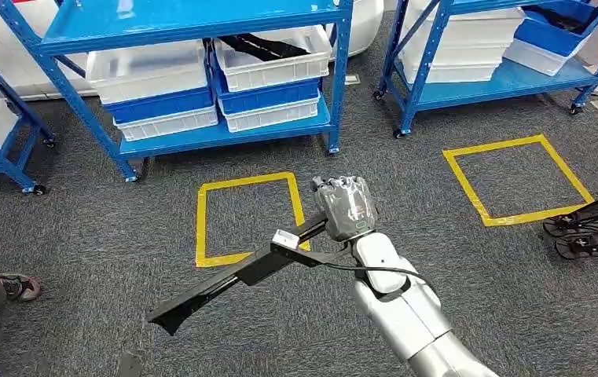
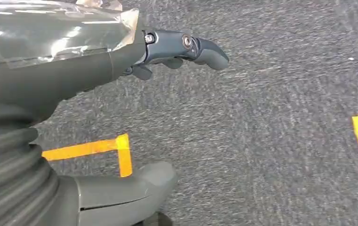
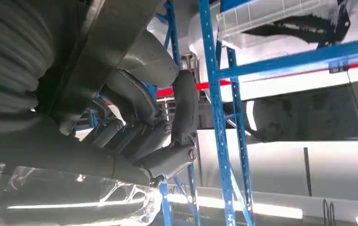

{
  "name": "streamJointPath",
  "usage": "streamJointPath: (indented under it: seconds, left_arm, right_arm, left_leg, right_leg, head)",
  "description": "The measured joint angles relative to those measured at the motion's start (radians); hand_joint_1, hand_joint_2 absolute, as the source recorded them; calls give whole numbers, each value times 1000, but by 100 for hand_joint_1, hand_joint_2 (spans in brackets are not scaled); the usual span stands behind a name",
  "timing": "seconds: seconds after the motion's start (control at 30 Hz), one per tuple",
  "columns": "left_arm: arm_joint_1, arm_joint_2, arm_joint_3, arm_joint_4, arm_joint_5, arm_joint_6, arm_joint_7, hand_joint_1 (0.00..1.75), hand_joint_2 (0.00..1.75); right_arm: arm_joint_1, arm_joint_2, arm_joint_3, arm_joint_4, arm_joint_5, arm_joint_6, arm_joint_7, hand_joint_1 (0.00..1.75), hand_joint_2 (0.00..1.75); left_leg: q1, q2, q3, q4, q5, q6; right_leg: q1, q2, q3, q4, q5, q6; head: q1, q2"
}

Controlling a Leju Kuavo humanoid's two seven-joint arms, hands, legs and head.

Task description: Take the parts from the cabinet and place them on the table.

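Person's shoe (image 1: 14, 286) sitting at far left on the grey carpet (image 1: 83, 236). Left hand (image 2: 120, 70) hanging over the carpet, fingers (image 2: 200, 49) extended and apart, holding nothing. Blue shelves (image 1: 201, 78) with white and blue bins (image 1: 268, 63) standing behind a yellow tape square (image 1: 248, 216). Right hand (image 1: 345, 206) gripping one end of the long black part (image 1: 232, 279), fingers wrapped around it, part angling down-left above the floor.
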Motion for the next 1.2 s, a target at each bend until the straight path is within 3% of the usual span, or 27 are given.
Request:
streamJointPath:
  seconds: [0.03, 0.1, 0.13, 0.17, 0.23, 0.3, 0.33, 0.37, 0.43, 0.47, 0.5, 0.53, 0.6, 0.63, 0.7, 0.77, 0.8, 0.83, 0.9, 0.97, 1.0, 1.03, 1.07, 1.13, 1.17, 1.2]
  left_arm:
    - [1, 0, 0, 0, 1, 0, 0, 0, 175]
    - [1, 0, 1, 0, 5, 1, 0, 0, 175]
    - [0, 3, 2, -1, 7, 2, -3, 0, 175]
    - [0, 3, 2, -1, 7, 2, -5, 0, 175]
    - [3, 4, 8, -1, 10, 2, -7, 0, 175]
    - [5, 4, 13, -1, 10, 2, -9, 0, 175]
    - [5, 2, 15, -1, 10, 1, -9, 0, 175]
    - [5, 0, 16, -1, 10, 1, -10, 0, 175]
    - [7, 1, 18, -1, 10, 0, -10, 0, 175]
    - [8, 0, 18, -1, 10, 1, -11, 0, 175]
    - [9, 0, 18, -1, 11, 1, -11, 0, 175]
    - [10, -2, 19, -1, 11, 0, -11, 0, 175]
    - [11, -4, 19, -1, 11, 0, -11, 0, 175]
    - [11, -4, 21, -1, 11, 0, -11, 0, 175]
    - [11, -3, 24, -1, 11, 1, -13, 0, 175]
    - [12, -3, 26, -1, 11, 0, -13, 0, 175]
    - [12, -3, 26, -1, 11, 1, -13, 0, 175]
    - [12, -3, 26, -1, 11, 1, -13, 0, 175]
    - [12, -4, 26, -1, 11, 1, -13, 0, 175]
    - [14, -3, 26, -1, 11, 0, -13, 0, 175]
    - [14, -4, 26, -1, 11, 0, -13, 0, 175]
    - [14, -4, 26, -1, 12, 0, -13, 0, 175]
    - [14, -4, 26, -1, 12, 0, -13, 0, 175]
    - [13, -3, 26, -1, 12, 0, -13, 0, 175]
    - [10, 3, 26, -2, 12, 0, -13, 0, 175]
    - [10, 0, 26, -2, 11, 0, -15, 0, 175]
  right_arm:
    - [-1, 0, 0, 4, 0, 0, -3, 171, 175]
    - [-6, 5, 0, 9, 0, 0, -4, 171, 175]
    - [-10, 8, 0, 10, -1, -2, -6, 171, 175]
    - [-17, 9, 0, 13, -2, -3, -9, 171, 175]
    - [-22, 13, 0, 20, -7, -3, -10, 171, 175]
    - [-23, 14, 0, 22, -9, -3, -12, 171, 175]
    - [-26, 13, -1, 25, -9, -3, -13, 171, 175]
    - [-30, 13, -1, 27, -10, -3, -15, 171, 175]
    - [-32, 13, -1, 31, -11, -3, -16, 171, 175]
    - [-31, 12, -1, 34, -12, -3, -16, 171, 175]
    - [-30, 11, 0, 39, -12, -3, -16, 171, 175]
    - [-30, 11, 0, 41, -12, -3, -16, 171, 175]
    - [-31, 12, 0, 43, -12, -3, -17, 171, 175]
    - [-33, 13, 0, 43, -13, -3, -17, 171, 175]
    - [-34, 15, 0, 43, -13, -3, -18, 171, 175]
    - [-32, 15, 0, 43, -13, -3, -18, 171, 175]
    - [-32, 16, 1, 43, -12, -3, -18, 171, 175]
    - [-34, 18, 1, 43, -13, -3, -18, 171, 175]
    - [-33, 19, 1, 43, -13, -3, -18, 171, 175]
    - [-33, 20, 1, 44, -13, -3, -18, 171, 175]
    - [-32, 20, 1, 45, -13, -3, -18, 171, 175]
    - [-31, 20, 1, 46, -13, -3, -18, 171, 175]
    - [-31, 20, 1, 46, -13, -3, -18, 171, 175]
    - [-32, 22, 1, 46, -13, -3, -18, 171, 175]
    - [-32, 24, 1, 46, -13, -3, -18, 171, 175]
    - [-35, 23, 1, 46, -13, -3, -18, 171, 175]
  left_leg:
    - [0, 0, 39, -54, 24, 5]
    - [-3, -5, 165, -238, 86, 24]
    - [-7, -10, 206, -307, 77, 37]
    - [-11, -6, 209, -313, 82, 38]
    - [-18, -7, 202, -312, 87, 46]
    - [-17, -6, 206, -335, 111, 62]
    - [-10, 0, 206, -348, 125, 61]
    - [-12, 0, 199, -352, 133, 68]
    - [-13, 2, 181, -351, 145, 70]
    - [-13, 3, 171, -350, 152, 69]
    - [-13, 3, 161, -349, 159, 67]
    - [-12, 3, 154, -348, 164, 64]
    - [-10, 2, 143, -341, 171, 57]
    - [-11, 2, 138, -333, 172, 53]
    - [-18, 3, 126, -325, 177, 42]
    - [-14, 2, 123, -330, 189, 28]
    - [-12, 1, 119, -327, 193, 23]
    - [-6, 0, 110, -314, 171, 18]
    - [-3, -1, 69, -200, 77, 8]
    - [-2, -2, 13, -47, 1, 0]
    - [-1, -2, 7, -16, -7, 0]
    - [-1, -3, 25, -33, 6, 4]
    - [-1, -3, 67, -95, 34, 9]
    - [-7, -8, 190, -276, 95, 32]
    - [-11, -9, 217, -325, 77, 47]
    - [-19, -6, 214, -325, 89, 49]
  right_leg:
    - [1, 0, -5, 0, 5, 0]
    - [4, 1, -9, 0, 12, 4]
    - [4, 1, -10, 0, 16, 6]
    - [15, 1, -15, 1, 20, 13]
    - [5, -1, -17, -1, 28, 24]
    - [10, -2, -20, -10, 38, 41]
    - [10, -3, -34, 5, 22, 40]
    - [10, -3, -52, 52, -17, 33]
    - [6, -3, -116, 216, -98, 26]
    - [4, -3, -139, 283, -124, 28]
    - [3, -3, -138, 305, -130, 37]
    - [2, -3, -109, 269, -120, 45]
    - [-3, -4, 7, 89, -68, 63]
    - [-7, -6, 59, 2, -55, 66]
    - [1, 0, 60, -11, -52, 43]
    - [7, 0, 54, -6, -45, 31]
    - [-3, 0, 51, -11, -36, 19]
    - [-6, -1, 49, -11, -30, 11]
    - [-5, -2, 37, -11, -20, -4]
    - [1, -2, 21, -10, -9, -8]
    - [3, -2, 13, -10, -4, -8]
    - [5, -2, 7, -9, 1, -7]
    - [8, -1, 2, -9, 5, -6]
    - [11, 0, 0, -10, 12, -2]
    - [9, 0, -2, -10, 15, 3]
    - [13, -2, -4, -10, 18, 8]
  head:
    - [0, 0]
    - [0, 0]
    - [0, 0]
    - [1, 0]
    - [0, 0]
    - [0, 0]
    - [2, 0]
    - [3, 0]
    - [4, 0]
    - [4, 0]
    - [4, 0]
    - [4, 0]
    - [4, 0]
    - [5, 0]
    - [4, 0]
    - [4, 0]
    - [4, 0]
    - [4, 0]
    - [1, 0]
    - [0, 0]
    - [0, 0]
    - [0, 0]
    - [0, 0]
    - [0, 0]
    - [2, 0]
    - [2, 0]
